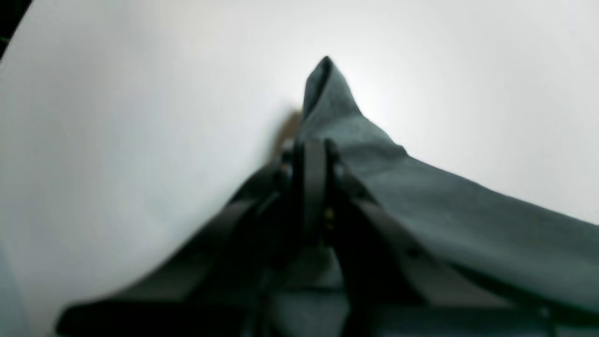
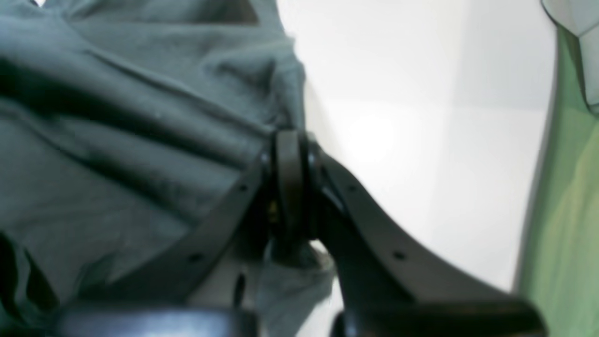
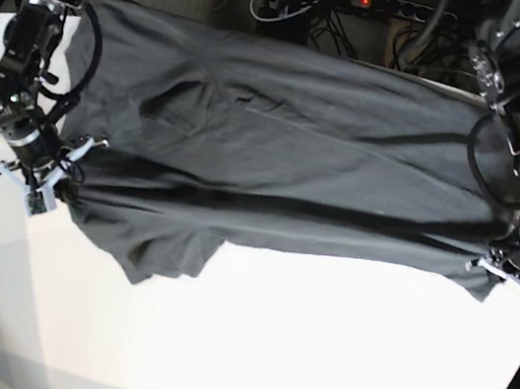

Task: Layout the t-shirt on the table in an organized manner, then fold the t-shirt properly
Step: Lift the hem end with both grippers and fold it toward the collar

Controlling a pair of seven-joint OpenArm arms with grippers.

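Main risk: uneven pull. Both tools are pinching thin bits of cloth at opposite ends of the shirt (image 3: 278, 148); if one arm leads or lifts higher, the fabric can slide out of that pinch and that end drops in a heap

Second risk: the loose flap hanging off the shirt's near edge, toward the right tool's end, isn't held by anything. Dragging the shirt over the table (image 3: 294, 350) could roll that flap under and lock in a crease before the fold starts. There's also a long ridge running end to end across the shirt, so it isn't flat yet; more tension may deepen the ridge, not clear it

Left tool (image 1: 312, 154): jaws together, clamped on a shirt edge, with a peak of cloth sticking out just past the tips

Right tool (image 2: 290, 154): jaws together, clamped on the shirt's edge, bunched cloth to one side of it, bare table to the other

Shirt sits spread on the table's far half, stretched between the two tools, near half of the table bare
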